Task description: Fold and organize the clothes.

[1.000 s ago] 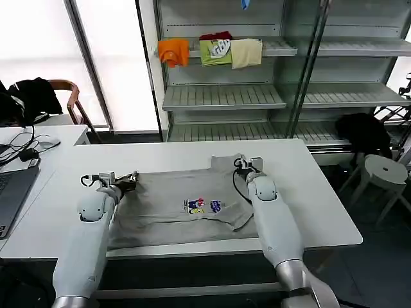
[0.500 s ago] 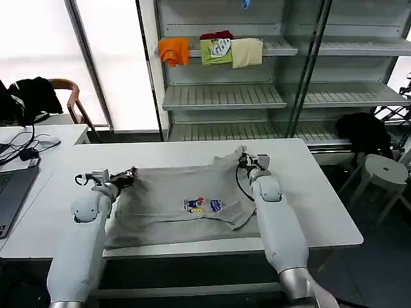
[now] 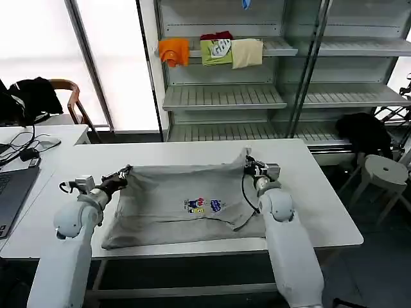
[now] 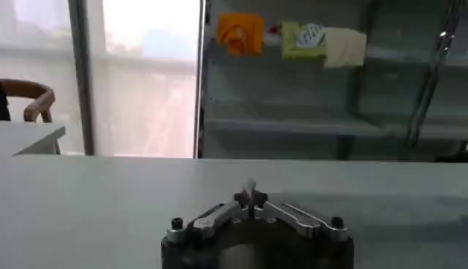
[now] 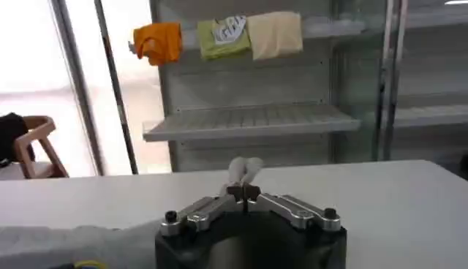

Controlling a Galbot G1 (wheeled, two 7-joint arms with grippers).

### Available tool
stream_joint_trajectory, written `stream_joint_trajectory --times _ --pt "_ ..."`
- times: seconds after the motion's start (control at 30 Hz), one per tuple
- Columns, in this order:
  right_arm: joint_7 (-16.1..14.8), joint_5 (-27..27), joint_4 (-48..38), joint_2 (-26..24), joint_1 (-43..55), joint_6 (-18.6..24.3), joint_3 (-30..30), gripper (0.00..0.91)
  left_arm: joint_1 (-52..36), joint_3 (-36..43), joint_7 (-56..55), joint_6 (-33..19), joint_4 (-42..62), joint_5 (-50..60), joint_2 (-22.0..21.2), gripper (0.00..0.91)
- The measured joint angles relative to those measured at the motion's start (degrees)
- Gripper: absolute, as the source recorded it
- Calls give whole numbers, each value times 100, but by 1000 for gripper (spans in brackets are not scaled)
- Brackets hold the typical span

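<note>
Fabric pinched at both far corners: the grey T-shirt (image 3: 186, 205) lies on the white surface (image 3: 308, 192), its far edge lifted. The left pincer (image 3: 122, 174) and right pincer (image 3: 249, 165) are each clamped on a corner. The right wrist view shows a fabric tuft between closed fingers (image 5: 252, 194). Beyond, orange, green and cream garments (image 3: 212, 50) hang on a shelf (image 3: 282, 46).

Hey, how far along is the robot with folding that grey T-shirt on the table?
Early stage. Done: the grey T-shirt lies spread, print up, on the white table. In hand: the left gripper and right gripper each pinch a far corner, lifting that edge. Left: the other folds; the near side is already folded in, and stacking isn't started.
</note>
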Motion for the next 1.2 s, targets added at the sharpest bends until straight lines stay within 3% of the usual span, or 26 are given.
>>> stream_joint_trajectory --times 0.33,0.8,0.83,0.87,0.9,0.93,1.2 --pt "-108 43 1393 -183 -1258 -97 95 0 1039 -304 246 -143 -1021 -416 201 10" --pt "-135 4 2502 -279 -2410 -149 179 0 2176 -668 508 -196 -1955 -593 417 10" --pt "-145 -7 2555 -280 -2463 -147 179 0 2240 -676 526 -200 -1986 -584 417 91" --pt "-149 -16 2593 -282 -2505 -147 179 0 2307 -678 544 -204 -2008 -570 415 373" --pt "-157 -28 2630 -283 -2547 -147 179 252 2363 -678 561 -209 -2022 -556 409 826" --pt "-166 -46 2669 -280 -2593 -149 177 907 2426 -678 575 -220 -2043 -534 402 907" --pt "-143 -516 2796 -280 -2884 -99 164 907 2671 -623 566 -289 -2126 -223 332 907"
